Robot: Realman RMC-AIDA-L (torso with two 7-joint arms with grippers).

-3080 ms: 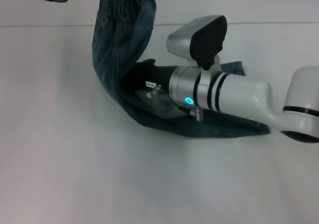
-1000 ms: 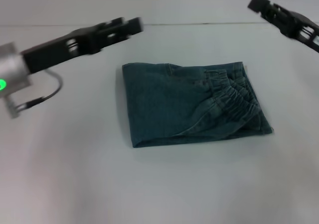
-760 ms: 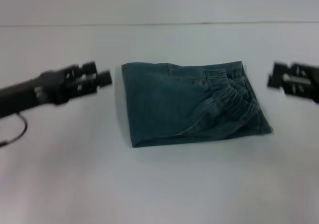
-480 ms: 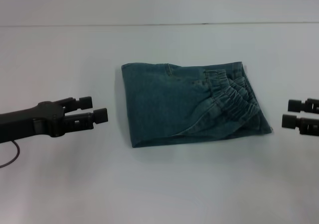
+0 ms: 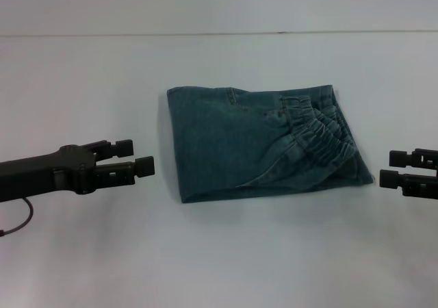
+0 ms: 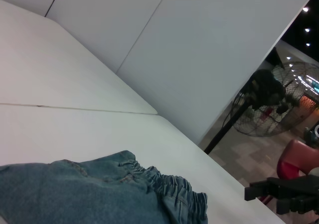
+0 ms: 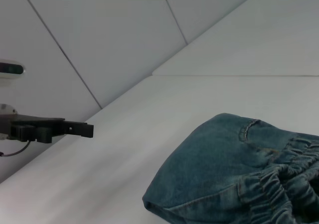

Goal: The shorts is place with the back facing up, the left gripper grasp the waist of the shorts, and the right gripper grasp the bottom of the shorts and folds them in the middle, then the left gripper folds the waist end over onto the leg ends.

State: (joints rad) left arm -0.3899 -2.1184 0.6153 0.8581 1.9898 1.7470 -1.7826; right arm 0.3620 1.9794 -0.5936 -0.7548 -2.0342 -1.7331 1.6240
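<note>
The shorts (image 5: 239, 140) lie folded into a flat blue-green denim rectangle in the middle of the white table. Their gathered waist (image 5: 321, 133) rests on top at the right end, covering the leg ends. My left gripper (image 5: 135, 156) hovers open and empty just left of the folded edge. To the right of the shorts, my right gripper (image 5: 391, 168) is also open and empty. The left wrist view shows the shorts (image 6: 89, 191), the waist (image 6: 172, 191) and the right gripper (image 6: 259, 191) beyond. The right wrist view shows the shorts (image 7: 219, 179) and the left gripper (image 7: 75, 129) farther off.
The white table (image 5: 219, 253) has a seam line (image 5: 219, 33) at the far side. A thin black cable (image 5: 24, 215) trails under the left arm. A standing fan (image 6: 269, 104) and a red chair (image 6: 296, 157) are beyond the table.
The waist end, lifted three seconds ago, now lies flat on the folded shorts. Both grippers have let go, swung back from the far side and now hover on either side.
</note>
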